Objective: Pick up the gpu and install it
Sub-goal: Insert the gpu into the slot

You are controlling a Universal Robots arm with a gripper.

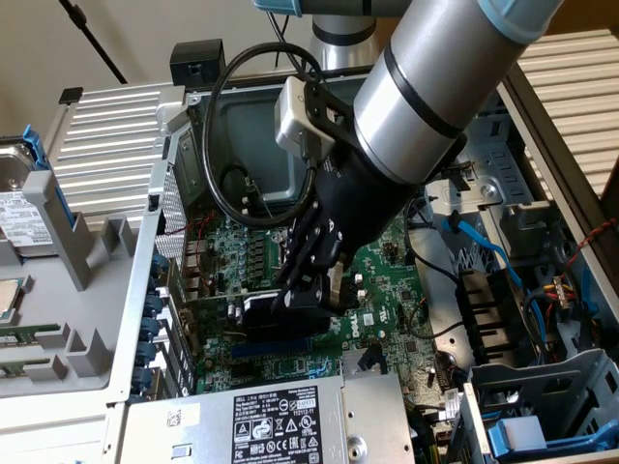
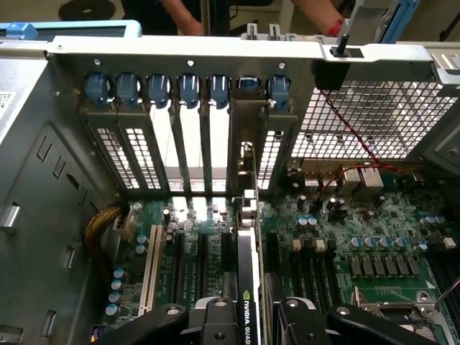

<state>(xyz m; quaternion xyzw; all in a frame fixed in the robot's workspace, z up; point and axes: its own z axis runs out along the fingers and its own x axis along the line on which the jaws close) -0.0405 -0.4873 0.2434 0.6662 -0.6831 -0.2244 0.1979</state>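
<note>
Holding the gpu (image 1: 263,311) upright by its top edge, the gripper (image 1: 308,290) is hovering inside the open computer case (image 1: 126,348), jaws partly closed and clamping the card from both sides. The gpu is standing on edge over the green motherboard (image 1: 392,324), its silver bracket (image 2: 246,133) lying against the rear slot openings near the blue latches (image 2: 188,88)

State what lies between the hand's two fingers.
The gpu, seen edge-on in the wrist view: the hand grips it on both faces, over the motherboard.
</note>
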